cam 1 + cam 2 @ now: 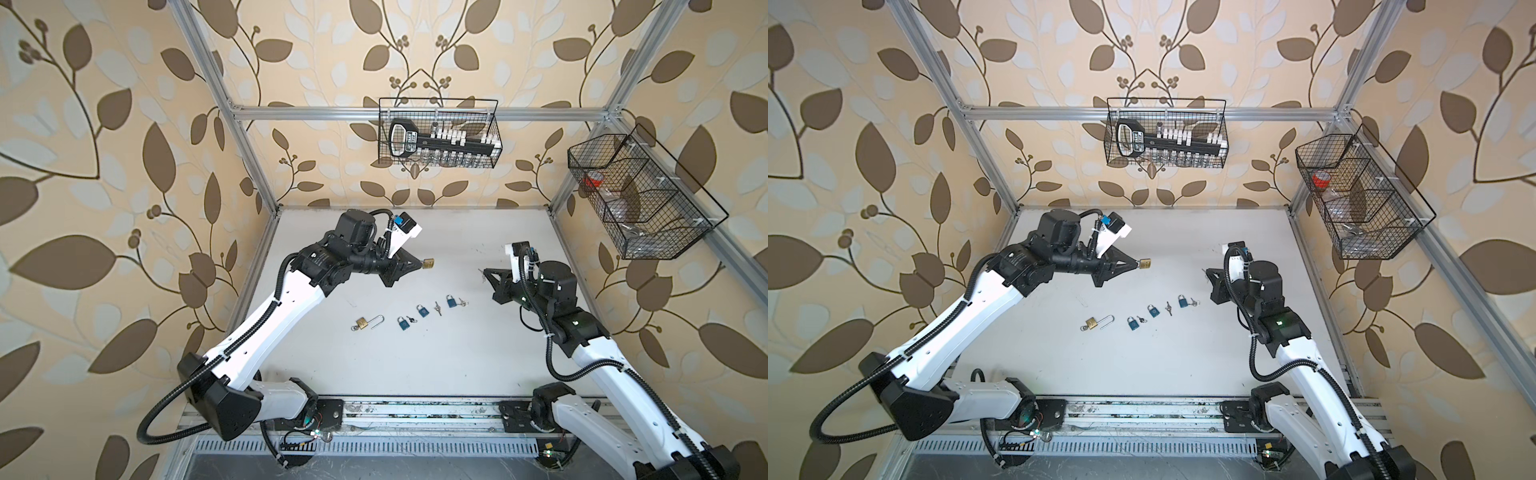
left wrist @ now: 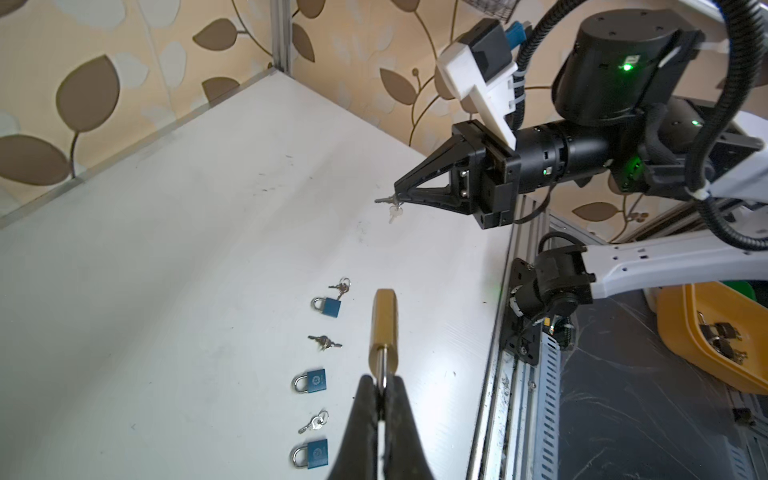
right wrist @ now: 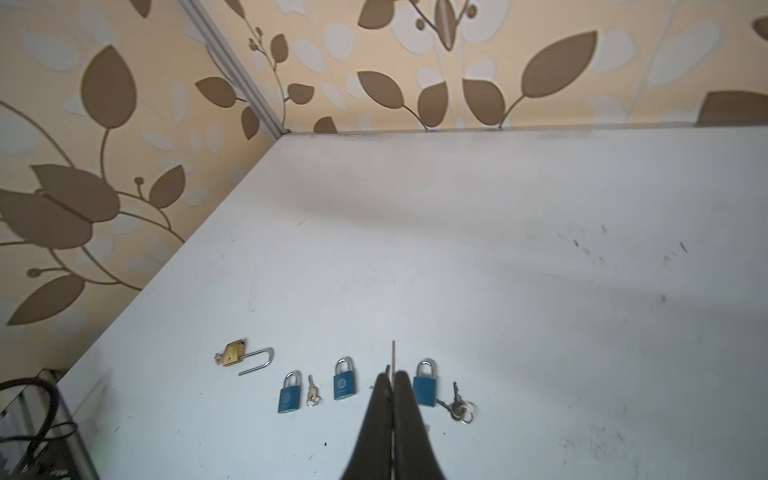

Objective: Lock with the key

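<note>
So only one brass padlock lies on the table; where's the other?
In both top views the brass padlock is off the table, near the centre, clamped by its shackle in the left gripper, beyond the blue padlocks.

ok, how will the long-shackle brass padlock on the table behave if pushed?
Long-shackle brass padlock lies flat, so it should slide, not roll. One leg of its shackle looks free, so it may pivot. All metal: probably heavy for its size.

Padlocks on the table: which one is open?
The gold padlock with the long loop, at the left end of the row in a top view. One end of its loop is free; the three blue padlocks are shut.
</note>
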Controlling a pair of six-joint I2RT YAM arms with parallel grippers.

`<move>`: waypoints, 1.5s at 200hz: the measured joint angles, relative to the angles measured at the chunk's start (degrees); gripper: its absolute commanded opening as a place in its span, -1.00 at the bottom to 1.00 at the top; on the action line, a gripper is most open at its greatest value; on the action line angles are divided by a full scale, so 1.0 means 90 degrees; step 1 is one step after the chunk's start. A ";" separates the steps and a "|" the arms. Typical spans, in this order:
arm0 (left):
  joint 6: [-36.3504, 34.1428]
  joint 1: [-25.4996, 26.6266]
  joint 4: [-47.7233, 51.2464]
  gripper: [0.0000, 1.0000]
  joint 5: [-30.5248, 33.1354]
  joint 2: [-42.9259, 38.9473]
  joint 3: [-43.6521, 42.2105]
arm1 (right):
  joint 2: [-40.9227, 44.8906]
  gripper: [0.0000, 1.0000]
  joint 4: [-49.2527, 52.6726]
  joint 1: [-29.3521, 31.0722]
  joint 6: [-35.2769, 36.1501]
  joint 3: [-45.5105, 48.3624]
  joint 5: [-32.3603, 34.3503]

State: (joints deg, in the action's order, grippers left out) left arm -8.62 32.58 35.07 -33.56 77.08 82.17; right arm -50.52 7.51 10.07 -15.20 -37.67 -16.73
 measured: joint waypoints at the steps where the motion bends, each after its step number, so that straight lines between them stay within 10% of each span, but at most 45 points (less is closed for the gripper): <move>1: -0.0002 0.0000 0.0022 -1.00 0.0007 0.0041 0.0024 | -0.0017 -1.00 -0.0036 -0.0049 -0.0032 0.0024 -0.0022; 88: -0.0002 0.0272 0.0491 -1.00 0.0291 0.1627 0.0840 | -0.1824 -1.00 -0.1994 -0.2016 -0.1537 0.0818 -0.1202; 172: -0.0083 0.0379 0.0056 -1.00 0.0282 0.2628 0.1836 | -0.3082 -1.00 -0.2096 -0.2110 -0.1455 0.0687 -0.1285; 300: -0.0403 0.0384 -0.0848 -1.00 0.0789 0.2319 0.0423 | -0.3840 -0.94 -0.1649 -0.1880 -0.1185 0.0809 -0.0823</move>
State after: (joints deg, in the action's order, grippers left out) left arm -12.25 36.03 27.44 -26.46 97.95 85.97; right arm -85.08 -7.33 -6.85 -25.87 -30.39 -24.14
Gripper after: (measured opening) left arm 0.048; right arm 0.047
